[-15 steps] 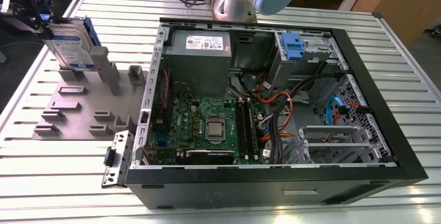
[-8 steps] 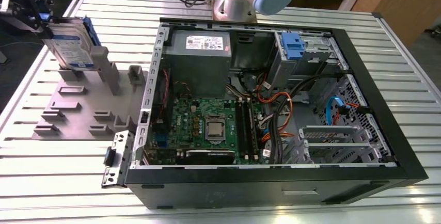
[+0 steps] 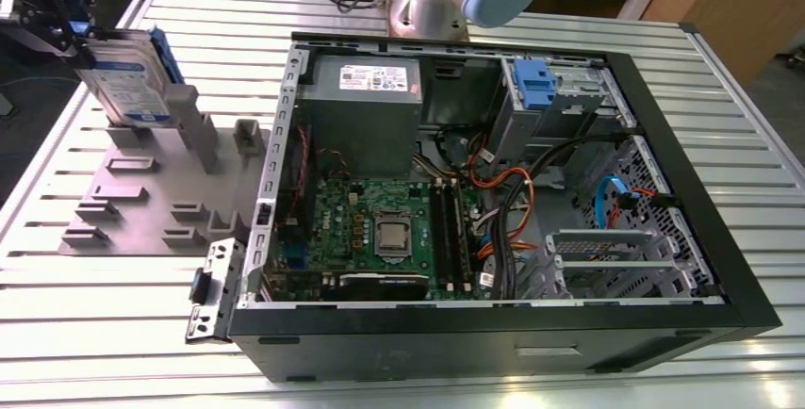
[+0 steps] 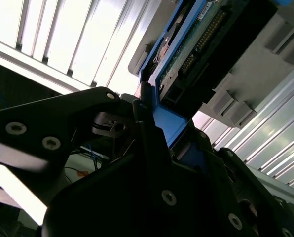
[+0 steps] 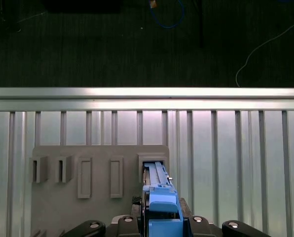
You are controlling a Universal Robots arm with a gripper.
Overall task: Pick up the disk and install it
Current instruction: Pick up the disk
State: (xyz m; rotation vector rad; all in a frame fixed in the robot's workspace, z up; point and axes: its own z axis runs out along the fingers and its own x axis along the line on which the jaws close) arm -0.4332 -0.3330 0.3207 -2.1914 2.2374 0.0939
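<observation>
The disk (image 3: 126, 79) is held upright by the gripper (image 3: 70, 37) at the exterior view's left. It is above the grey holder (image 3: 139, 183) on the table (image 3: 113, 334). The gripper is clamped on the blue frame at the disk's top end. In the second wrist view, the frame is pinched between the black fingers (image 4: 147, 128). In the first wrist view, the disk's lower end is seen at a slot (image 5: 141, 165) in the holder. An open computer case (image 3: 503, 352) is set just beside the holder, toward the exterior view's right.
</observation>
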